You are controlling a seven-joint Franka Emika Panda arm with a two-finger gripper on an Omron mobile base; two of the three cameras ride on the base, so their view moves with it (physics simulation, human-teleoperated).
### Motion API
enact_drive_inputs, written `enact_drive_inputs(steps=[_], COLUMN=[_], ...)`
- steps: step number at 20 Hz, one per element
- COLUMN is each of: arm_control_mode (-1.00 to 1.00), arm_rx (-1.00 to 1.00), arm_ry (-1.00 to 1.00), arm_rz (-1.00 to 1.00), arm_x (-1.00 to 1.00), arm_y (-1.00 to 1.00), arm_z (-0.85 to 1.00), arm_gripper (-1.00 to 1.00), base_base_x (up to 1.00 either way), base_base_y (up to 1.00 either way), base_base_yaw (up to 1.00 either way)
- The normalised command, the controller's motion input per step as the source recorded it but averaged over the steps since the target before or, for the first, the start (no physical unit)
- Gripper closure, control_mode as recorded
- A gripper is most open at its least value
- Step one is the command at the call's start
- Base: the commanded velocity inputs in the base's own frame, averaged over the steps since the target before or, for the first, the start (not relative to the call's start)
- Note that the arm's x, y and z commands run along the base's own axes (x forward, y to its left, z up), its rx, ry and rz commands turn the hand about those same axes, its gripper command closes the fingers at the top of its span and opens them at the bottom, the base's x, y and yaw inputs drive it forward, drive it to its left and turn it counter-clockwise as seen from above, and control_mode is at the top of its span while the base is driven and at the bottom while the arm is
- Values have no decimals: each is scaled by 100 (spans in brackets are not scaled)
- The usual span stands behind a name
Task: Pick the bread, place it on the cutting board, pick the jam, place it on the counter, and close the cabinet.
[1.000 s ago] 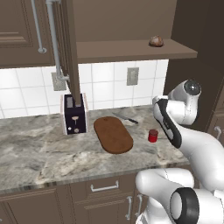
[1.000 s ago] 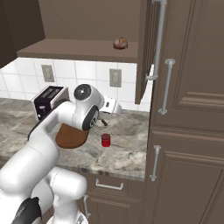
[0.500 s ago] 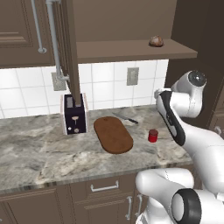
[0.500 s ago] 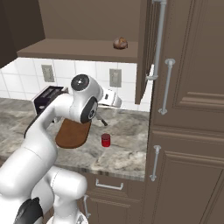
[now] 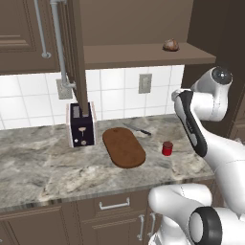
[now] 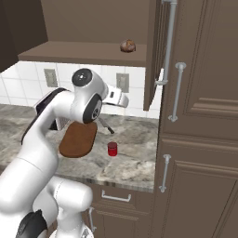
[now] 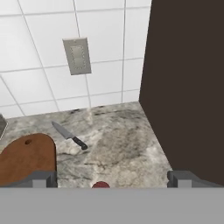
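While the small tan-brown lumpy bread bun (image 5: 171,45) sits untouched on the open dark brown cabinet's shelf (image 5: 143,54), the gripper (image 7: 111,178), jaws wide and empty, must probably rise to it first.

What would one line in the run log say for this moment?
tool: open, empty, above counter | bread: on cabinet shelf | jam: on counter beside cutting board | cabinet: door open
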Motion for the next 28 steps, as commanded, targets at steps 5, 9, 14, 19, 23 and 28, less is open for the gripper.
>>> enact_drive_inputs(steps=[5,9,14,19,23,28], arm_control_mode=[-100,-100,-100,-100,-100,-100], arm_rx=[0,0,0,0,0,0], arm_ry=[0,0,0,0,0,-1], arm_rz=[0,0,0,0,0,0], arm_x=[-11,-3,0,0,0,0], arm_y=[0,0,0,0,0,0], arm_z=[29,26,32,36,34,38], arm_gripper=[-100,-100,-100,-100,-100,-100], base_base_x=[0,0,0,0,0,0], base_base_y=[0,0,0,0,0,0], base_base_yaw=[0,0,0,0,0,0])
